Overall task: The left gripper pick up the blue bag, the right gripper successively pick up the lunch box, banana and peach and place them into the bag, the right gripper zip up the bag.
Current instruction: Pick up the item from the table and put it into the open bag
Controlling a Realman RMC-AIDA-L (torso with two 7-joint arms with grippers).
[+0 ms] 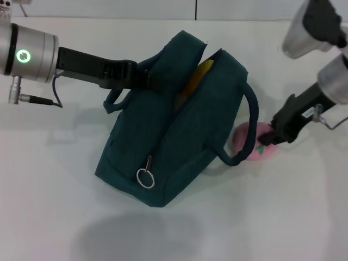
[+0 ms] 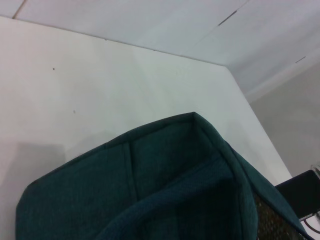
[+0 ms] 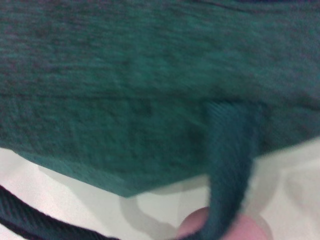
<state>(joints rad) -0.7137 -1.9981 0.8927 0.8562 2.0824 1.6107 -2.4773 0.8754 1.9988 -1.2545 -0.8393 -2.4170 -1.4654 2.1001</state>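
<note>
In your head view, the left gripper (image 1: 142, 78) reaches in from the left, its silver wrist showing a lit green ring, and its fingers are closed on the upper left edge of the blue bag (image 1: 163, 157), beside the near handle loop. The bag sits on the white table (image 1: 49, 206), tipped so its open mouth faces up and to the right, with the yellow banana (image 1: 194, 81) showing inside the opening. A metal ring pull (image 1: 145, 178) hangs from the zipper at the bag's near end. The right gripper (image 1: 267, 142) comes down from the upper right to the pink peach (image 1: 251, 145), which lies on the table just right of the bag, partly behind the bag's right handle (image 1: 247, 125); its tips touch the peach, but you cannot tell how far apart they are or whether they grip it. A small white label sits on that gripper's body, too small to read. In your left wrist view, you see the bag's teal fabric top (image 2: 165, 170) against the table. In your right wrist view, the bag's side (image 3: 125, 90) fills most of the frame, a handle strap (image 3: 227, 165) hangs down in front, and the peach (image 3: 245, 227) shows beneath it.
</note>
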